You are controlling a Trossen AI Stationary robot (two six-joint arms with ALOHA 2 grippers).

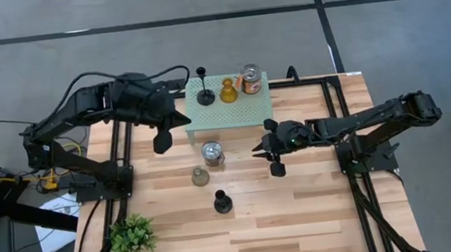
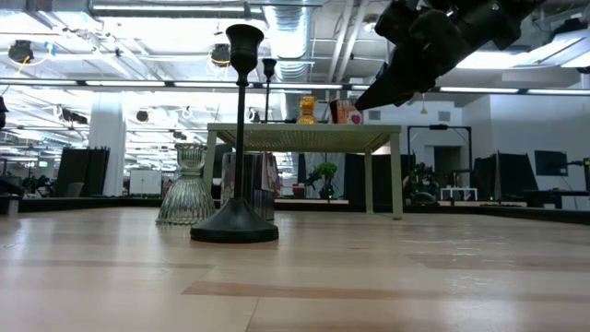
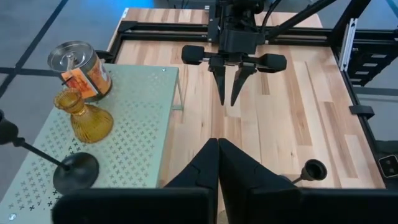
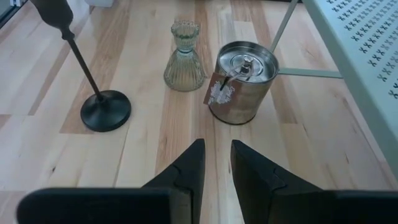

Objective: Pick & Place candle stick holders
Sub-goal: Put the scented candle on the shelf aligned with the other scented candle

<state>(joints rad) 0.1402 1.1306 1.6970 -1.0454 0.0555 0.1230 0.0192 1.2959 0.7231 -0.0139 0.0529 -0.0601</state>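
Right end effector point(image 4: 216, 163) narrowly open, empty, aimed at silvery tin point(image 4: 241, 81) standing upright just ahead on bench point(image 4: 186, 134); way closer than left end effector point(image 1: 162, 140), pinched shut.

The high view looks straight down on the whole table point(image 1: 302, 218), with the mint-green rack point(image 1: 228, 113) above frame centre. The low view sits at tabletop level, facing across the boards into the room; a black holder point(image 2: 235, 217) stands close at centre left, the rack farther back. The left wrist view looks down across the rack toward the right gripper point(image 3: 227, 99) at upper centre. The right wrist view looks closely at the silvery holder point(image 4: 242, 81), right of centre, also seen in the high view.
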